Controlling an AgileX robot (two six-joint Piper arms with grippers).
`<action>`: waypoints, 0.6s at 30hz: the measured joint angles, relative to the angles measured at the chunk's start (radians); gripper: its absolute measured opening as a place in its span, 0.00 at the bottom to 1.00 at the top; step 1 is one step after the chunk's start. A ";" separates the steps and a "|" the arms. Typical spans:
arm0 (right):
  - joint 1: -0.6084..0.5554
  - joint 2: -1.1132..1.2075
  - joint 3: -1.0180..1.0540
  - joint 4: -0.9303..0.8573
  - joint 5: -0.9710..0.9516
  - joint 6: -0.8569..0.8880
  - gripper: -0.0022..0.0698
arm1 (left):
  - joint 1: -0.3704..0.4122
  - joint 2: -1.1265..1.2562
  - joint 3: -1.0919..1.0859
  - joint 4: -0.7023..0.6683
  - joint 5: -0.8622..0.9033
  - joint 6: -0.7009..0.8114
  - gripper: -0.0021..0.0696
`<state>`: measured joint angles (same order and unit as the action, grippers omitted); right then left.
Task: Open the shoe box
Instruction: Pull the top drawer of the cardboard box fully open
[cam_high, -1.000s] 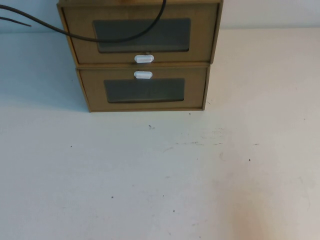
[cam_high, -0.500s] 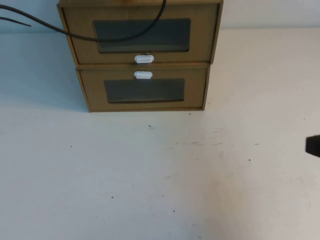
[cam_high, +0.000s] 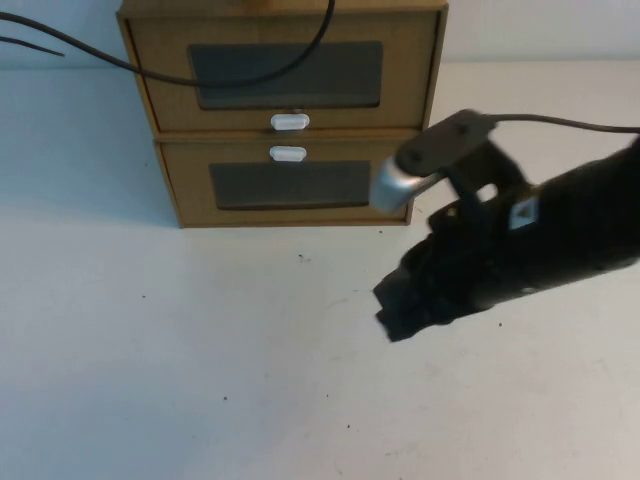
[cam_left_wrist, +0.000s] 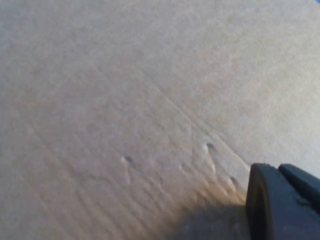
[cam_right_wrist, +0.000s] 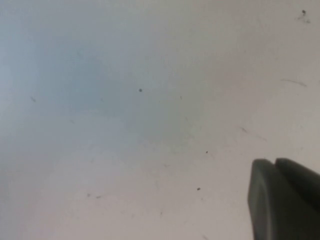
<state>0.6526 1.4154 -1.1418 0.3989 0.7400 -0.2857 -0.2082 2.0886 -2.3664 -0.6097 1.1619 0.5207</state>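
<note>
Overhead, the closed shoe box (cam_high: 285, 120) stands with the right gripper (cam_high: 392, 312) near its front right corner, pressed together on nothing. Only the left wrist view shows the left gripper (cam_left_wrist: 280, 200), likewise pinched empty, close to brown cardboard (cam_left_wrist: 125, 100).

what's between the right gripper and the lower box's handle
High view: only bare table, then the lower box's window below the handle. Right gripper hovers shut over the table; left gripper, seen only by its wrist camera, is close to cardboard.
</note>
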 joint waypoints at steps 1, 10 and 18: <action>0.037 0.027 -0.030 -0.055 0.000 0.036 0.01 | 0.000 0.000 0.000 0.000 0.000 -0.002 0.02; 0.235 0.204 -0.136 -0.775 -0.056 0.337 0.01 | 0.000 0.000 0.000 0.000 0.001 -0.005 0.02; 0.265 0.298 -0.141 -1.509 -0.208 0.688 0.01 | 0.000 0.000 0.000 -0.002 0.002 -0.006 0.02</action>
<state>0.9179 1.7136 -1.2825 -1.1097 0.5317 0.4020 -0.2082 2.0886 -2.3664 -0.6115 1.1642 0.5145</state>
